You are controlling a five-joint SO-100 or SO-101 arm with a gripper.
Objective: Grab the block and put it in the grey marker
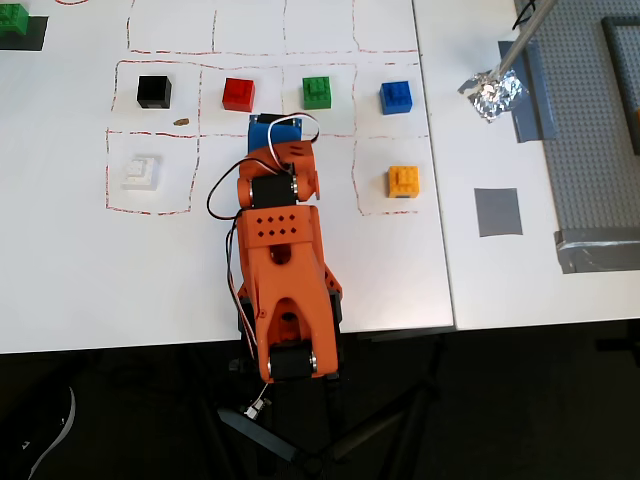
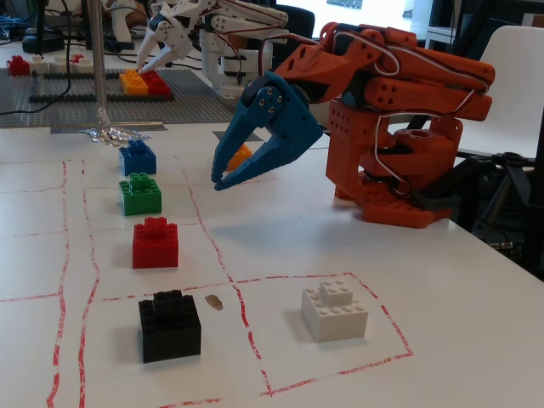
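The green block (image 1: 317, 92) (image 2: 140, 194) stands in the red-lined row of bricks, between a red brick (image 1: 238, 94) and a blue one (image 1: 396, 97). My orange arm lies folded at the table's near edge in the overhead view. Its blue gripper (image 1: 272, 125) (image 2: 219, 181) hangs just short of the row and slightly left of the block, not touching it. The fingertips are together and hold nothing. The grey marker (image 1: 497, 211) is a flat square on the table to the right, bare. It also shows in the fixed view.
A black brick (image 1: 154, 92), a white brick (image 1: 138, 171) and an orange brick (image 1: 404, 182) sit in other red-lined cells. A pole with crumpled foil (image 1: 493, 93) stands at the back right, next to a studded grey baseplate (image 1: 600, 130). Another green brick (image 1: 12, 24) is at the top left.
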